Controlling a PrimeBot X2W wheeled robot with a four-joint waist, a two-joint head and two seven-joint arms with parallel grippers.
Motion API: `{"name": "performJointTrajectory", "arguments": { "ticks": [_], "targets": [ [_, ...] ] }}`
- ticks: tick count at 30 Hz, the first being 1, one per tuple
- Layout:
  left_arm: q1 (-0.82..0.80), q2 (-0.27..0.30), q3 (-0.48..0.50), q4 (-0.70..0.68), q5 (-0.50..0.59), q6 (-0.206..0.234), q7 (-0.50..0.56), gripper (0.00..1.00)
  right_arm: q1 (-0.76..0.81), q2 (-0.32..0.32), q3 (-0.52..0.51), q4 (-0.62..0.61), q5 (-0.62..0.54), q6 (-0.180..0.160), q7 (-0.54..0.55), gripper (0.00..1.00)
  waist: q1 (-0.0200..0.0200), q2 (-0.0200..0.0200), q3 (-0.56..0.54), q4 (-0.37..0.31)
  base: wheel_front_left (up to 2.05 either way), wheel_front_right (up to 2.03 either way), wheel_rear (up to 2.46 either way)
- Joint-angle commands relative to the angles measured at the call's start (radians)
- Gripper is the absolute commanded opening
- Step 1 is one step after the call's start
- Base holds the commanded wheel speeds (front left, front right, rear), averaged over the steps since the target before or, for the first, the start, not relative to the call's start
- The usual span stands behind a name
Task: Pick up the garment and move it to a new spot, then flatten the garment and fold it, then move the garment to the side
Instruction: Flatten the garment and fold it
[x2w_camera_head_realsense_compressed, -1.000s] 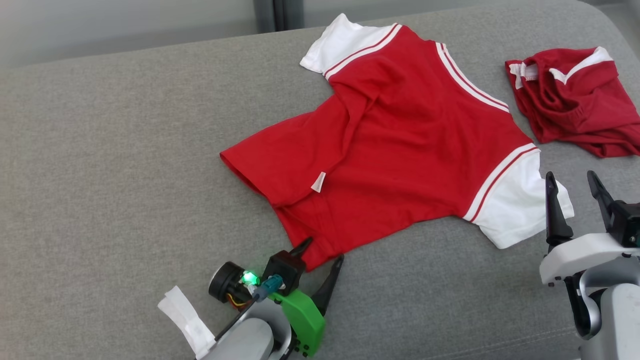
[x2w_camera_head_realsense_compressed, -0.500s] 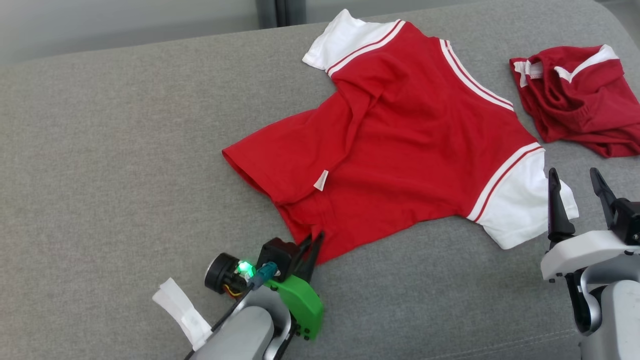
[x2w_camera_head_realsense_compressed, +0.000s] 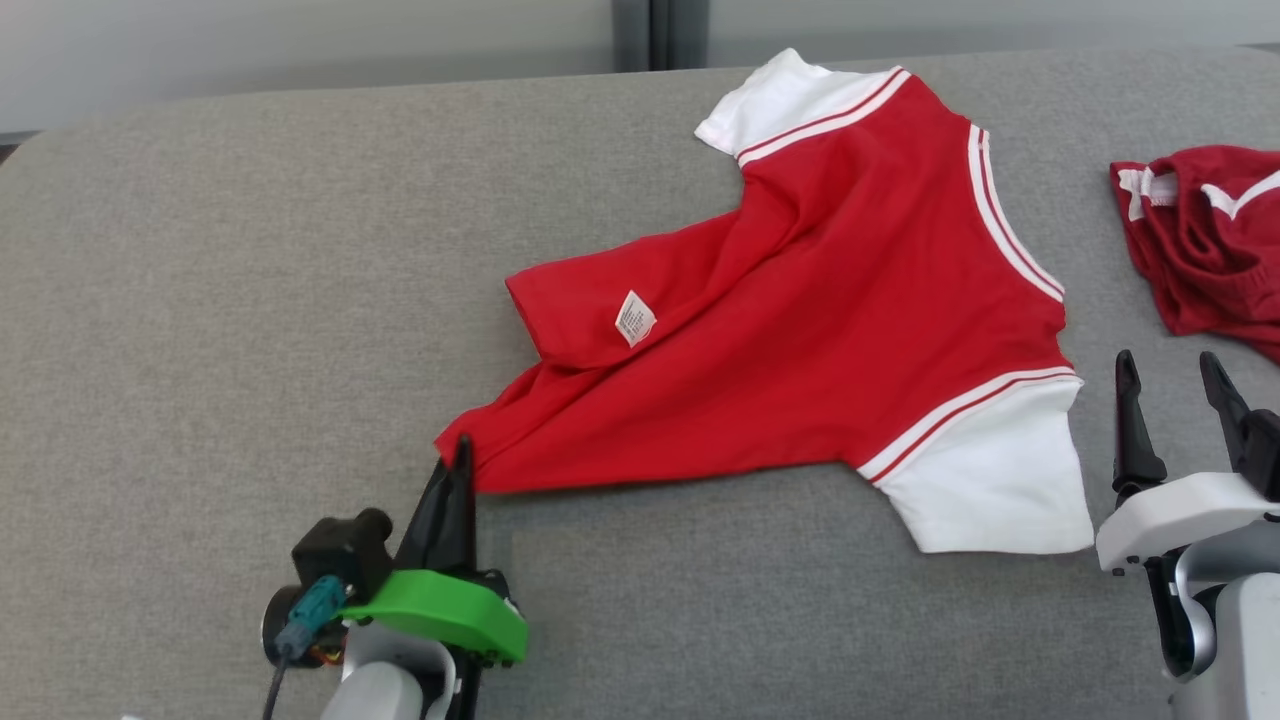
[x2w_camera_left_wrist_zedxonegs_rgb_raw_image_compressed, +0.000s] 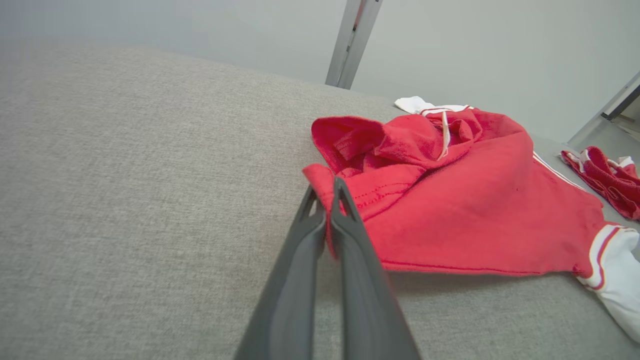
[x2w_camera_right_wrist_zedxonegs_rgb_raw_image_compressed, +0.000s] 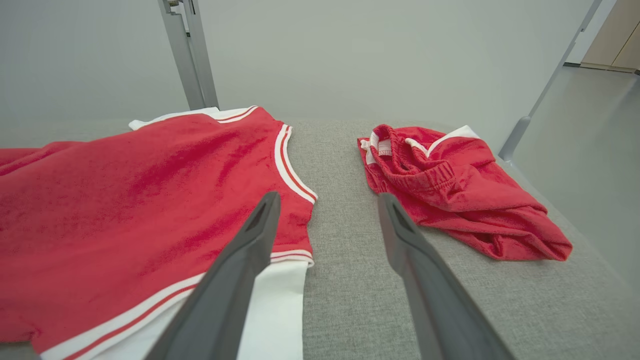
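we see grey fabric bench (x2w_camera_head_realsense_compressed: 200, 300), pale wall (x2w_camera_right_wrist_zedxonegs_rgb_raw_image_compressed: 350, 50) behind, red shirt (x2w_camera_head_realsense_compressed: 850, 300) mid-bench, left end effector (x2w_camera_head_realsense_compressed: 461, 450) pinching its hem corner, right end effector (x2w_camera_head_realsense_compressed: 1167, 360) spread beside white sleeve (x2w_camera_head_realsense_compressed: 990, 490), red shorts (x2w_camera_head_realsense_compressed: 1210, 240) rightward

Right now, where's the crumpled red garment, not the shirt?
Head view, far right edge: the crumpled garment lies on the grey cushion, apart from the red shirt to its left, just beyond the open right gripper.

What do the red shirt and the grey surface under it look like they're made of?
Red shirt: probably a soft knit, cotton or a blend, matte; it drapes, creases, and shows a stitched hem. Grey surface: apparently woven upholstery fabric, matte, with a speckled, heathered weave.
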Motion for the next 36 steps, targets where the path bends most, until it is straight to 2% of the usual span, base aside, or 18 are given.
{"name": "performJointTrajectory", "arguments": {
  "ticks": [1,3,7,8,10,11,14,20,27,32,36],
  "targets": [
    [0.023,0.002,0.027,0.013,-0.021,-0.002,-0.003,0.00,0.012,-0.003,0.001,0.004,-0.002,-0.001,0.000,1.00,0.0000,0.0000,-0.020,0.034,0.00,0.00,0.00],
    [0.043,0.000,0.056,0.042,-0.042,-0.004,-0.003,0.00,0.011,-0.004,0.004,0.009,-0.003,-0.001,0.002,1.00,0.0000,0.0000,-0.024,0.043,0.00,0.00,0.00],
    [0.056,0.000,0.082,0.086,-0.178,0.007,-0.003,0.00,0.011,-0.004,0.006,0.014,-0.008,-0.001,0.005,1.00,0.0000,0.0000,-0.027,0.053,0.00,0.00,0.00],
    [0.054,0.001,0.084,0.100,-0.213,0.010,-0.003,0.21,0.012,-0.004,0.006,0.015,-0.009,-0.001,0.006,1.00,0.0000,0.0000,-0.027,0.054,0.00,0.00,0.00],
    [0.044,0.000,0.082,0.125,-0.264,0.015,-0.003,0.51,0.013,-0.004,0.007,0.019,-0.009,-0.001,0.005,1.00,0.0000,0.0000,-0.028,0.053,0.00,0.00,0.00],
    [0.040,0.001,0.082,0.138,-0.291,0.017,-0.003,0.97,0.014,-0.004,0.009,0.020,-0.009,-0.001,0.005,1.00,0.0000,0.0000,-0.029,0.052,0.00,0.00,0.00],
    [0.021,0.001,0.088,0.165,-0.323,0.019,-0.003,1.00,0.015,-0.004,0.012,0.024,-0.005,-0.001,0.003,1.00,0.0000,0.0000,-0.031,0.045,0.00,0.00,0.00],
    [0.033,0.000,0.142,0.150,-0.205,0.003,-0.003,1.00,0.021,-0.003,0.005,0.029,0.001,-0.001,-0.011,1.00,0.0000,0.0000,-0.048,0.037,0.00,0.00,0.00],
    [0.072,0.001,0.183,0.079,-0.004,-0.076,-0.003,1.00,0.045,-0.003,0.009,0.043,-0.004,-0.001,-0.036,1.00,0.0000,0.0000,-0.098,0.037,0.00,0.00,0.00],
    [0.103,0.001,0.160,0.037,0.061,-0.116,-0.002,1.00,0.074,-0.003,0.032,0.063,-0.004,-0.001,-0.063,1.00,0.0000,0.0000,-0.144,0.035,0.00,0.00,0.00],
    [0.140,0.001,0.139,0.011,0.089,-0.126,-0.002,1.00,0.100,-0.004,0.078,0.074,-0.007,-0.001,-0.084,1.00,0.0000,0.0000,-0.181,0.027,0.00,0.00,0.00]
  ]
}}
